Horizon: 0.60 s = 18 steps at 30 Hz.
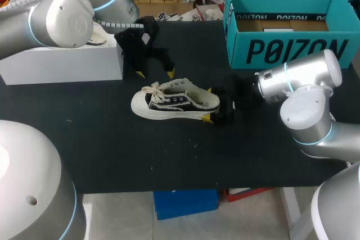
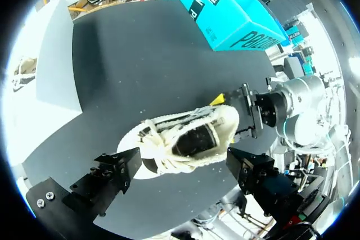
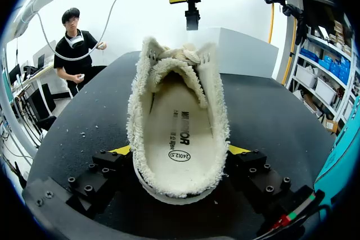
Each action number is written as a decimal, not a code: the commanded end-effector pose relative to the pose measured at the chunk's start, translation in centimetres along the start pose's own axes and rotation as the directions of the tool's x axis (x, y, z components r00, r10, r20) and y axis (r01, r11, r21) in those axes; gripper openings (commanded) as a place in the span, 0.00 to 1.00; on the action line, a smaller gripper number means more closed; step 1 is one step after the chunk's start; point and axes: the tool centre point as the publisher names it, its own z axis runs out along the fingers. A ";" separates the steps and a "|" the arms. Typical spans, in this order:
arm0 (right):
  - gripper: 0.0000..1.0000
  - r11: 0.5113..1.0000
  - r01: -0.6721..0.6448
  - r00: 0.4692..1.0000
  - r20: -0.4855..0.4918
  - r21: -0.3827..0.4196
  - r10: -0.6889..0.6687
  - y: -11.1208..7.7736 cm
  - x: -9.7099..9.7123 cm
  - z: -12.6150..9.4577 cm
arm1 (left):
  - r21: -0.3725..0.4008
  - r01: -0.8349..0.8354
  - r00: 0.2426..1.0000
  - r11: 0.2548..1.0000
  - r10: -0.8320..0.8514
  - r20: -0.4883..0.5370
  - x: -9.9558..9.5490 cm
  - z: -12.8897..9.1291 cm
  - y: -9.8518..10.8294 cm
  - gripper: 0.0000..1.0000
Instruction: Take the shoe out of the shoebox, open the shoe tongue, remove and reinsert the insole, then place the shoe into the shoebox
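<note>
A cream low sneaker with a dark side lies on the black table, toe to the left. Its heel sits between the yellow tips of my right gripper, which is shut on it from both sides. In the right wrist view the shoe runs straight ahead of the right gripper, with the cream insole lying inside. My left gripper hangs open above the laces, touching nothing. In the left wrist view the shoe lies below the open left gripper. The teal shoebox stands open at the back right.
A white box sits at the back left under my left arm, with another shoe in it. The teal shoebox stands beyond the shoe in the left wrist view. The table's front edge is well below the shoe.
</note>
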 end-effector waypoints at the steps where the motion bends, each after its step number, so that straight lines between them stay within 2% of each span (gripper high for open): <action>1: 0.00 1.000 -0.002 1.000 0.000 0.003 0.002 0.0 -0.2 0.3 | -0.146 0.015 0.997 0.989 -0.004 0.075 1.2 0.0 -1.7 1.00; 5: 0.00 1.000 -0.002 1.000 0.000 0.003 0.002 0.0 -0.2 0.3 | -0.166 0.026 0.990 0.986 -0.003 0.139 1.5 0.3 -1.8 1.00; 13: 0.00 1.000 -0.002 1.000 0.000 0.003 0.002 0.0 -0.2 0.3 | -0.076 0.110 0.973 0.991 -0.092 0.210 2.2 1.0 -2.1 1.00; 17: 0.00 1.000 -0.002 1.000 0.000 0.003 0.002 0.0 -0.2 0.3 | -0.062 0.133 0.963 0.989 -0.114 0.244 2.5 2.1 -1.9 1.00; 18: 0.00 1.000 -0.002 1.000 0.000 0.003 0.002 0.0 -0.2 0.3 | -0.080 0.142 0.967 0.987 -0.120 0.226 2.7 2.4 -1.8 1.00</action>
